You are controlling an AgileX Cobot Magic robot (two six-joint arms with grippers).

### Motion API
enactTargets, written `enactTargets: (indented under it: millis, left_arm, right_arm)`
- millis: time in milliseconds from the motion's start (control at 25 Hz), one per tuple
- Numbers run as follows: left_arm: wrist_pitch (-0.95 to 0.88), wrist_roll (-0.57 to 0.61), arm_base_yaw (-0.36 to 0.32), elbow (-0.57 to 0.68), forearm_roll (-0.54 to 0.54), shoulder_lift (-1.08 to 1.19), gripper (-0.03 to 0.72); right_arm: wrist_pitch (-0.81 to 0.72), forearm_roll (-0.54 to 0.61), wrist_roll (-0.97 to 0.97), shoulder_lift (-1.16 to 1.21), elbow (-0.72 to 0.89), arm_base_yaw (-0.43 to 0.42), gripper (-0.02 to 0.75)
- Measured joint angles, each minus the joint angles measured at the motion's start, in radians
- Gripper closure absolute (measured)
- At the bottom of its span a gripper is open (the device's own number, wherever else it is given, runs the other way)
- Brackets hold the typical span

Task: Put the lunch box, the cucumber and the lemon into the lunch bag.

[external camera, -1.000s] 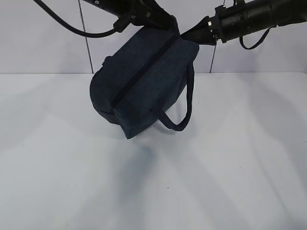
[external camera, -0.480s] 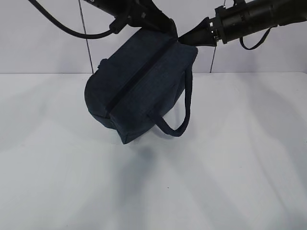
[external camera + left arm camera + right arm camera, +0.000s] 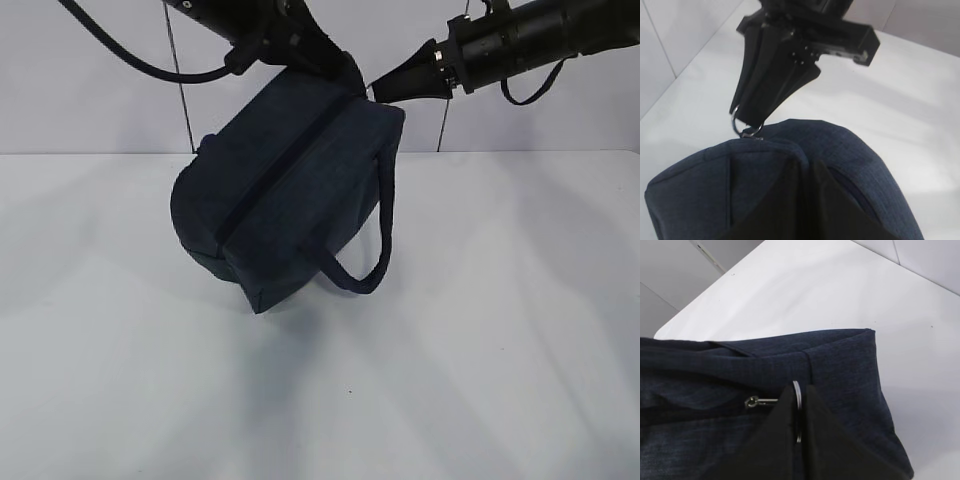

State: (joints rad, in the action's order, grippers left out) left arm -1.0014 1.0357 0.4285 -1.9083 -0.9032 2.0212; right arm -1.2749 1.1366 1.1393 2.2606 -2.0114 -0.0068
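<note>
While the exterior view hides both grips behind the tilted lunch bag (image 3: 290, 190) hanging above the table (image 3: 480, 380) at upper centre, the wrist views reveal them: the right gripper (image 3: 801, 412) pinches the ring pull (image 3: 798, 400), the left gripper (image 3: 802, 172) pinches a ring pull too.

Tabletop (image 3: 480, 330): white, smooth, matte; fills the lower part of the exterior view; soft grey shadows across its middle; a few tiny dark specks. Back wall (image 3: 90, 100): pale grey-white panels meeting the tabletop's far edge, divided by thin dark vertical seams (image 3: 186, 110). Similar panel seams show in both wrist views.
</note>
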Motion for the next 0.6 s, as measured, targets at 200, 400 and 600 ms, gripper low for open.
enactTargets:
  millis: [200, 400, 600]
  left_arm:
    - [-0.003, -0.043, 0.000, 0.000, 0.052, 0.000, 0.674]
    - [0.000, -0.059, 0.000, 0.000, 0.054, 0.000, 0.674]
    - [0.003, -0.070, 0.011, 0.000, 0.058, 0.003, 0.674]
  right_arm:
    - [0.004, -0.009, 0.000, 0.000, 0.000, 0.000, 0.730]
    - [0.005, -0.009, 0.003, 0.002, -0.040, 0.000, 0.730]
    - [0.012, 0.018, 0.015, 0.004, -0.069, 0.000, 0.730]
